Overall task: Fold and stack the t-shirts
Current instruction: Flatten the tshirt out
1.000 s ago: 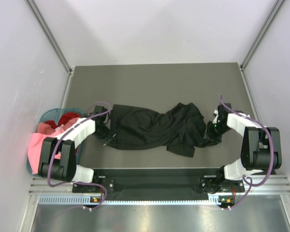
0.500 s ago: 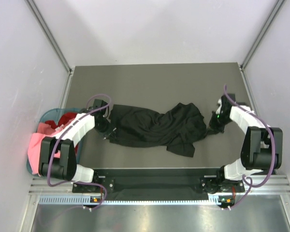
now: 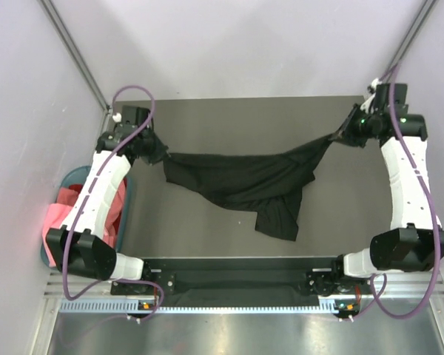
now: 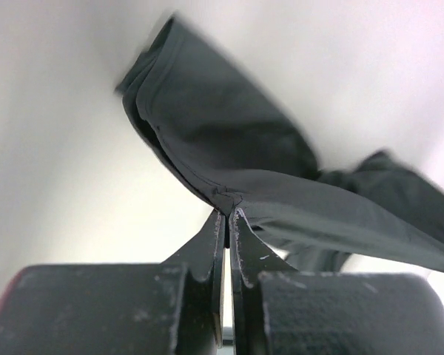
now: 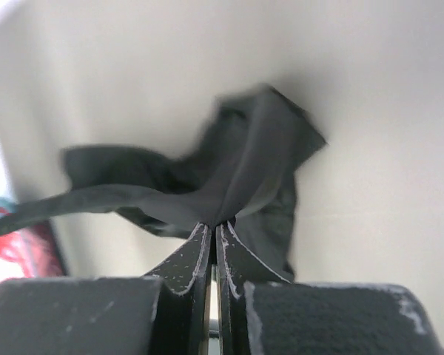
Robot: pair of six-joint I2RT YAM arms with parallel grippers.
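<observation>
Down at the near edge, the two arm bases sit side by side, and both arms reach up and away from them. Off to the left, the teal basket (image 3: pixel 68 180) sits beside the table (image 3: pixel 229 118), with a pink t-shirt (image 3: pixel 55 225) spilling over its near rim and a red t-shirt (image 3: pixel 123 201) showing just past the left arm.

Moving in over the table, here's the black t-shirt (image 3: pixel 244 177), pulled wide between the two arms. A loose flap hangs down on the near side, right of centre; whether it touches the tabletop, I can't tell. The upper edge sags in the middle and rises to each side.

At the far left, the left gripper (image 4: pixel 227 214) has its fingers pinched tight on a seamed edge of the black t-shirt, no gap between them, and cloth fans out beyond the tips. At the far right, the right gripper (image 5: pixel 213 225) is clamped just as tight on a bunched corner of the same shirt, which trails away to the left in its wrist view. Both corners are held near the table's far side, well apart from each other.
</observation>
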